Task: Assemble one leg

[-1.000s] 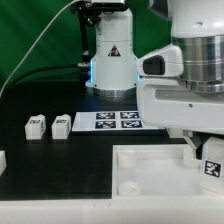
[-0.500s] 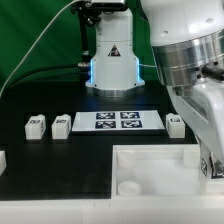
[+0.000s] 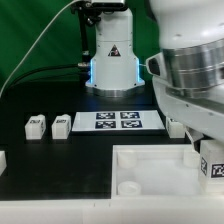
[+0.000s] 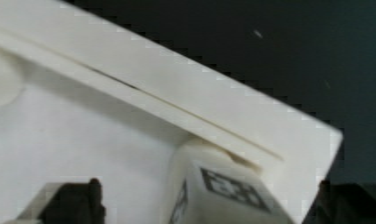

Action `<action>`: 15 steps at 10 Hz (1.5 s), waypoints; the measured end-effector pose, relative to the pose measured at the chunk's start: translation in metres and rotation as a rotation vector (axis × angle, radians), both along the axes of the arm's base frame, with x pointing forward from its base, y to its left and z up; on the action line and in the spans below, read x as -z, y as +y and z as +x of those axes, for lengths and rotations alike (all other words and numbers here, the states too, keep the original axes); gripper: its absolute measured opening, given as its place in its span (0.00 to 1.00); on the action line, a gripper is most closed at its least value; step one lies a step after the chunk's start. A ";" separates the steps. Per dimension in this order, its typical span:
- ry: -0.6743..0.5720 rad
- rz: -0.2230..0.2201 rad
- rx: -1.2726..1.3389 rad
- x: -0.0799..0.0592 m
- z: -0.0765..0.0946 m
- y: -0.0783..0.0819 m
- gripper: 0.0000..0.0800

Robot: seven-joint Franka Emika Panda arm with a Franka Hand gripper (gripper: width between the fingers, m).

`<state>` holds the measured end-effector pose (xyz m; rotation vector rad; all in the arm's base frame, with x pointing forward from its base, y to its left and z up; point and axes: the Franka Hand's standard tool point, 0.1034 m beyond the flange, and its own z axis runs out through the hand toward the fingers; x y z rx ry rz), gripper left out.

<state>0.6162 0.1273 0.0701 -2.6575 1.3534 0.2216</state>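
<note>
One leg [image 4: 227, 185] sits between the gripper [image 4: 158, 195] fingers, which are open around it above the white tray [image 4: 96, 120]. The arm should keep this leg upright and centre it over a socket before it pushes down.

Leg [image 3: 214, 168] cut off, fingers [image 4: 73, 200] blurry

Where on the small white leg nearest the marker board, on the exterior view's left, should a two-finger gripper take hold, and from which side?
Probably from straight above. That leg stands alone on the black table, clear of its neighbour and the marker board, so the jaws could close across its two flat side faces near the top.
</note>
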 end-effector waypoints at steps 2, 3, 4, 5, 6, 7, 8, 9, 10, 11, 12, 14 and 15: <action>-0.048 0.007 -0.171 0.001 0.002 -0.003 0.81; -0.070 0.013 -0.279 0.001 0.002 -0.003 0.81; -0.095 0.007 -0.417 0.001 0.003 -0.005 0.81; -0.130 -0.025 -0.625 -0.002 0.007 -0.008 0.81; -0.171 -0.035 -0.782 -0.003 0.011 -0.011 0.81; -0.219 -0.045 -0.909 -0.002 0.015 -0.014 0.81; -0.242 -0.047 -0.999 0.000 0.015 -0.019 0.81; -0.235 -0.048 -0.961 0.000 0.015 -0.018 0.81; -0.235 -0.048 -0.960 0.000 0.015 -0.018 0.65; -0.224 -0.049 -0.888 0.000 0.015 -0.018 0.48; -0.211 -0.051 -0.800 0.000 0.015 -0.017 0.48; -0.178 -0.056 -0.588 0.000 0.015 -0.017 0.37; -0.160 -0.061 -0.470 0.000 0.015 -0.017 0.37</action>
